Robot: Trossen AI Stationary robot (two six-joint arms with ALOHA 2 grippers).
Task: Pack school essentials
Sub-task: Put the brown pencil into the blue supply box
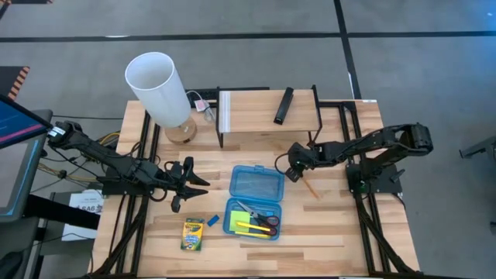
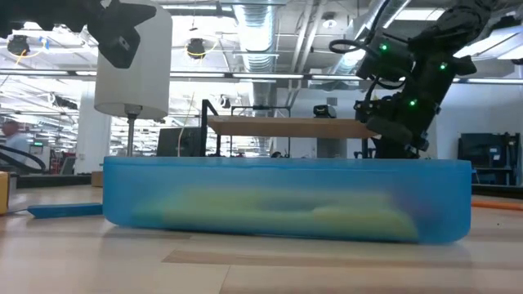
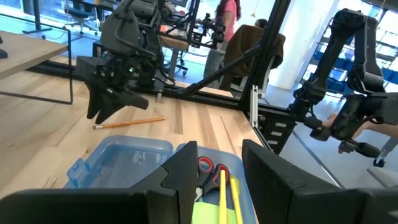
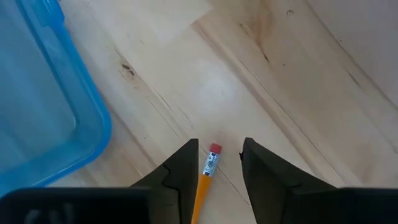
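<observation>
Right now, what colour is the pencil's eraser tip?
Red, on the orange pencil; the right wrist view shows it best.

Both arms are dark, near-black, built of slim jointed links with bulkier housings at the joints. The left gripper [image 1: 188,184] ends in two tapered black fingers [image 3: 185,171] with flat, angular inner faces. The right gripper [image 4: 219,163] has the same wedge-shaped black fingers. Small green lights glow on the right arm's wrist housing in the low view. Thin black cables run along the links.
</observation>
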